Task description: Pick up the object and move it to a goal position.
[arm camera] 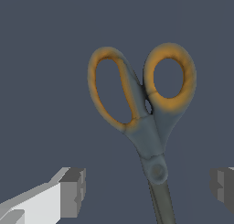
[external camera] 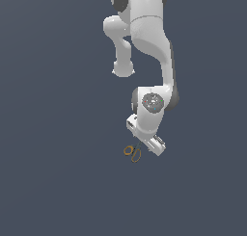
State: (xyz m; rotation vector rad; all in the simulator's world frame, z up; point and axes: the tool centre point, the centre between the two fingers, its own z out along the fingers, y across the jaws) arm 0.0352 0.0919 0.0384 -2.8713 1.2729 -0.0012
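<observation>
The scissors (external camera: 132,151) lie on the dark floor, with two orange-yellow loop handles and thin dark blades. In the exterior view the handles stick out to the left from under the white hand, and the blades are hidden beneath it. In the wrist view the scissors (arm camera: 146,122) fill the middle, pivot and blades running between the fingers. My gripper (arm camera: 148,189) is open, with one fingertip (arm camera: 73,191) on each side of the blades and a clear gap to both. The gripper (external camera: 144,146) sits low over the scissors.
The white arm (external camera: 144,42) comes down from the top of the exterior view. The floor (external camera: 58,158) is a plain dark blue-grey surface with nothing else on it.
</observation>
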